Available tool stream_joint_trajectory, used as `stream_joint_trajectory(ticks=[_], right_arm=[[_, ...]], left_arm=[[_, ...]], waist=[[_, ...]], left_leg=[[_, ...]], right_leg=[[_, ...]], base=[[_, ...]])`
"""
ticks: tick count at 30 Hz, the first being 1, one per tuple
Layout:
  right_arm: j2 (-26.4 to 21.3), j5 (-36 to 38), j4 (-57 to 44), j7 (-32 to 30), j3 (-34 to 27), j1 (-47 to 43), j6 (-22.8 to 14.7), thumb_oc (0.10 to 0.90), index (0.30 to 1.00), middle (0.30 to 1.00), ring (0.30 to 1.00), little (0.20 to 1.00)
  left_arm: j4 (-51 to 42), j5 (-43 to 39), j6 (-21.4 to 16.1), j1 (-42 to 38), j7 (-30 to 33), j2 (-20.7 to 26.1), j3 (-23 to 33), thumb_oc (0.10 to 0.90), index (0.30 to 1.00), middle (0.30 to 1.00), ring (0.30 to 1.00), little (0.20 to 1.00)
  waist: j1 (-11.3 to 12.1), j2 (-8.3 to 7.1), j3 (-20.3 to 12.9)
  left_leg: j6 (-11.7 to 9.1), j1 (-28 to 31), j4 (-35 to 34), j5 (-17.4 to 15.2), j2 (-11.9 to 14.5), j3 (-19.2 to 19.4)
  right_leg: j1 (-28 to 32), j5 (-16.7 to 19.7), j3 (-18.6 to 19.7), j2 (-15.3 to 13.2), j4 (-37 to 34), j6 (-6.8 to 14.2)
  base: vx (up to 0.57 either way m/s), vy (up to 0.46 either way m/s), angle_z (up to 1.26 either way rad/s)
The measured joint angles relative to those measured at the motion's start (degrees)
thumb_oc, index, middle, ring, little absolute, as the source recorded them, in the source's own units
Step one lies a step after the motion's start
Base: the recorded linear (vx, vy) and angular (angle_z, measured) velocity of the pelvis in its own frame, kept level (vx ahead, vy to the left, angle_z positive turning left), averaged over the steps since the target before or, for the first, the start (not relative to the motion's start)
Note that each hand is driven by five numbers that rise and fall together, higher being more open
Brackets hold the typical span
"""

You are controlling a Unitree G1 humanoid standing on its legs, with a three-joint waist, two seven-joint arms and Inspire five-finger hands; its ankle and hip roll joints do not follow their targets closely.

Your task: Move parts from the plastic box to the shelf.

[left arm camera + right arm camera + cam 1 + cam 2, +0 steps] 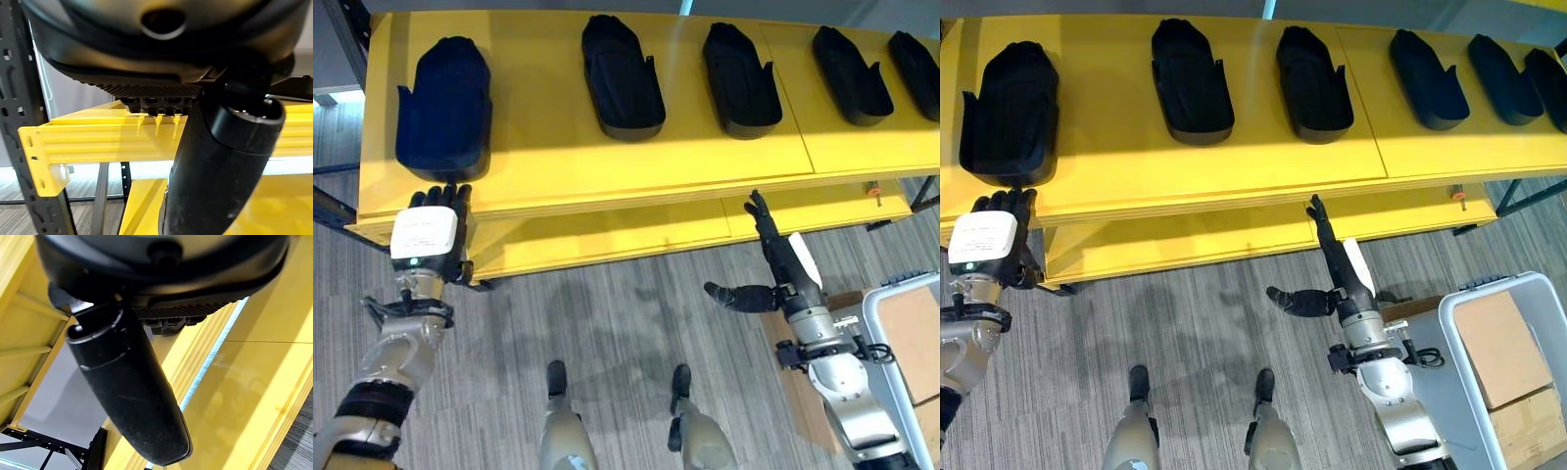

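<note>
A yellow two-tier shelf on a dark perforated steel frame carries a row of black moulded parts along its top deck. No writing can be read on any of them. The leftmost part, the widest, sits at the deck's left end close to the front edge; a second part and a third part lie further along toward the middle, and more parts continue toward the right end, past the seam between the two deck boards.

The left hand, its back covered by a white plate, is raised to the front edge of the top deck just below the leftmost part, fingers reaching up onto the edge; whether they touch the part cannot be told. In the left wrist view the fingertips rest at the yellow front beam, and nothing is grasped.

The right hand is held up in front of the lower deck's front edge near the middle of the shelf, fingers straight and pointing upward, thumb stuck out sideways, holding nothing.

A grey plastic box stands on the floor at the right, with brown cardboard pieces inside. The floor is grey striped carpet.
</note>
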Motion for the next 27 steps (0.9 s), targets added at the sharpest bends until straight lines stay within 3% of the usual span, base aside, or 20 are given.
stream_joint_trajectory(ticks=[27], right_arm=[[-1.8,0.0,0.2,-0.3,-0.1,0.4,-0.4,0.9,1.0,1.0,1.0,1.0]], left_arm=[[6.0,-0.3,-0.5,-8.2,0.1,1.6,-4.6,0.9,1.0,1.0,1.0,1.0]], waist=[[-1.8,-0.42,0.1]], left_leg=[[0.7,-5.1,6.7,-2.5,0.0,1.0]], right_leg=[[-4.3,0.6,2.4,-0.6,2.3,-0.1]], base=[[0.0,0.004,-0.02]])
